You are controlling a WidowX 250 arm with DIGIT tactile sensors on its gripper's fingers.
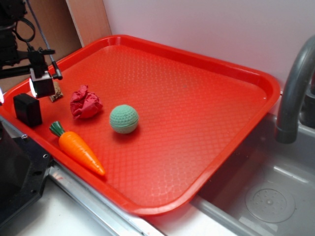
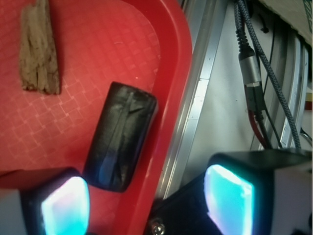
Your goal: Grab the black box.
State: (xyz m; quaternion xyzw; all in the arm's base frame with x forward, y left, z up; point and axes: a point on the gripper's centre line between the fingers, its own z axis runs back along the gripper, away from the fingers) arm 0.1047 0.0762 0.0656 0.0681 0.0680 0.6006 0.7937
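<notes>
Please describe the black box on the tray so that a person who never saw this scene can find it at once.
Look at the red tray beside the sink. Near the rim where the gripper hovers stands the black box, just beyond the leafy end of the toy carrot. It is the only plain, dark, straight-edged block there; the green ball and crumpled red wad are neither.

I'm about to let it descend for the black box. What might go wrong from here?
1. The black box sits tight against the tray rim; one finger of the open tool may land on the rim rather than beside the box.
2. The wood scrap lies nearby and might get nudged.
</notes>
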